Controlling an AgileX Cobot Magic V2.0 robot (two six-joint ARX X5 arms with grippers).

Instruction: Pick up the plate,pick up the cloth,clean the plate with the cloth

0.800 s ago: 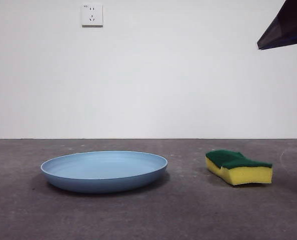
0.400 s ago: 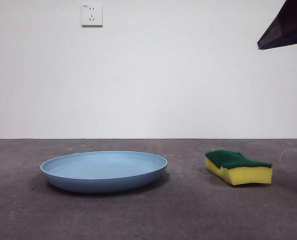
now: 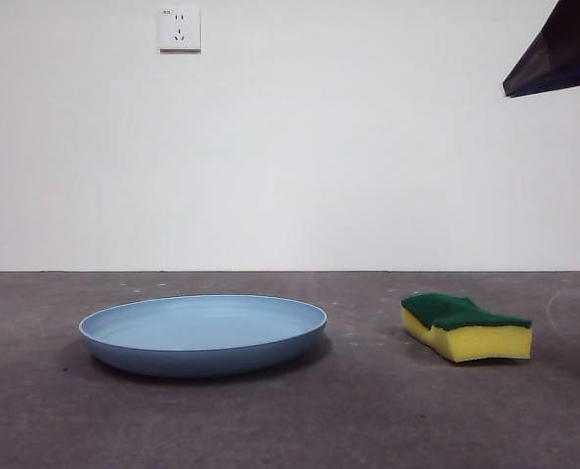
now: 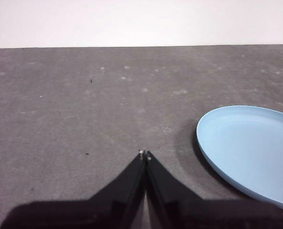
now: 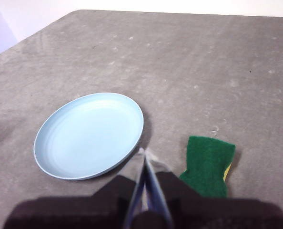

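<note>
The left claw (image 4: 145,153) hangs over the dark grey worktop (image 4: 84,95), its two black jaws pressed together so that their tips meet in a single point with nothing between them. Taking that point as the centre of a clock, the light-blue plate (image 4: 248,148) lies flat at about three o'clock, near the claw but clear of it, with bare worktop between. Only part of the plate shows; the rest runs past the edge of the view. Its raised rim throws a soft shadow on the side facing the claw. The worktop is speckled with pale flecks, and a white wall (image 4: 141,21) rises beyond its far edge at twelve o'clock.
</note>
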